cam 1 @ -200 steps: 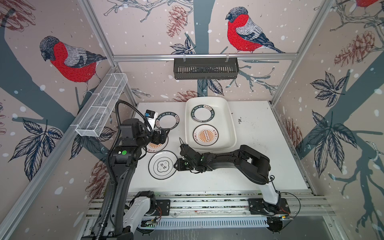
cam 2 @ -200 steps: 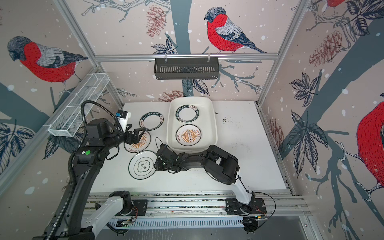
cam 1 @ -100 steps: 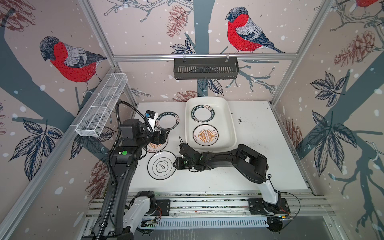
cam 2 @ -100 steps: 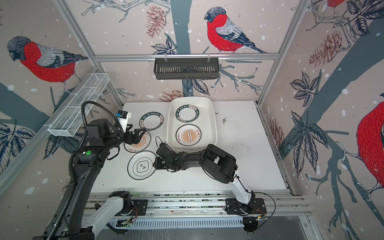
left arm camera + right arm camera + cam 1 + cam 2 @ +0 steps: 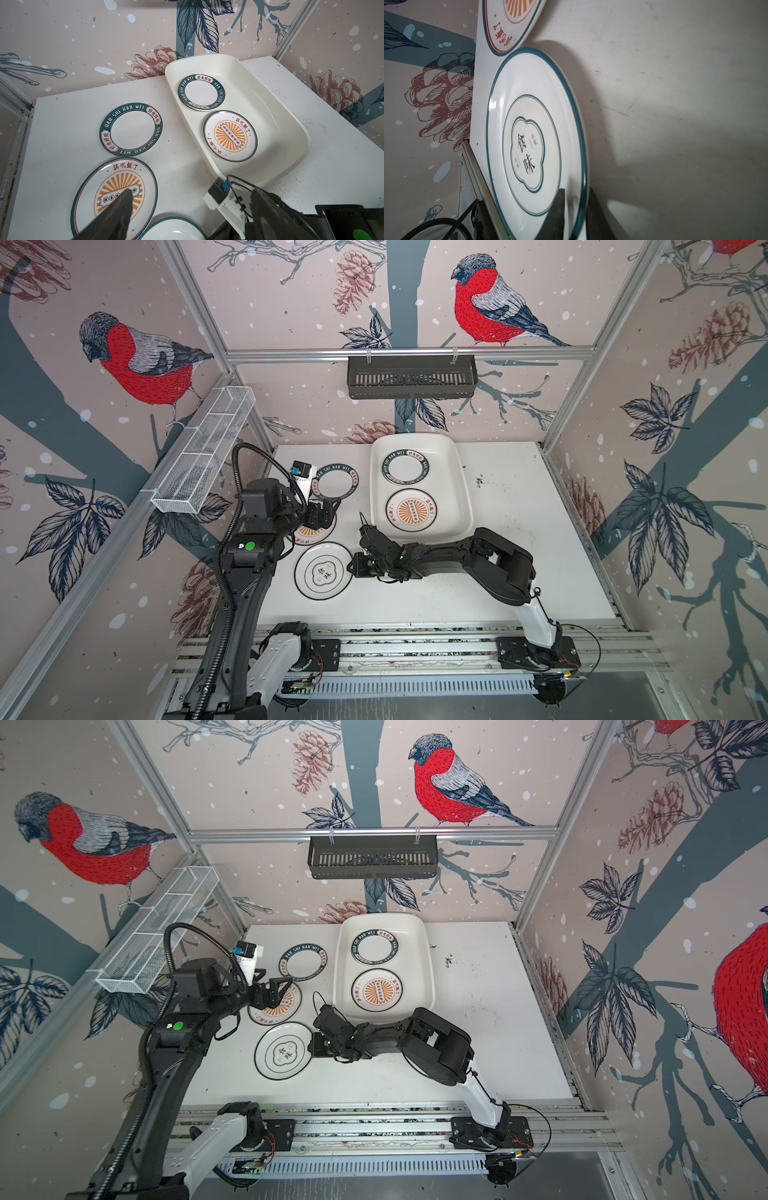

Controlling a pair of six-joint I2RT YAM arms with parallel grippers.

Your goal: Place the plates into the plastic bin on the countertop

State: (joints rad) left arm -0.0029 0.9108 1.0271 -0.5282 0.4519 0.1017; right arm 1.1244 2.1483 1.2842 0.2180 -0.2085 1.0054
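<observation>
The right gripper (image 5: 576,193) lies low on the bench (image 5: 519,551), at the edge of the cloud-emblem plate (image 5: 323,570) that faces the right arm. One of its fingers (image 5: 560,207) rests over the plate's top face and the other sits just outside the teal rim, so the rim runs through the narrow gap between them. I cannot tell whether they truly clamp it. That plate sits at the front of the bench, well apart from the plastic bin (image 5: 461,472).

The left gripper (image 5: 191,192) hangs spread wide above an orange sunburst plate (image 5: 124,172) and holds nothing. Behind that plate lies a teal lettered plate (image 5: 131,128), flat on the bench beside the bin.

Inside the bin, a lettered plate (image 5: 405,467) at the far end looks stacked on another like it. A second sunburst plate (image 5: 411,510) lies at the near end.
</observation>
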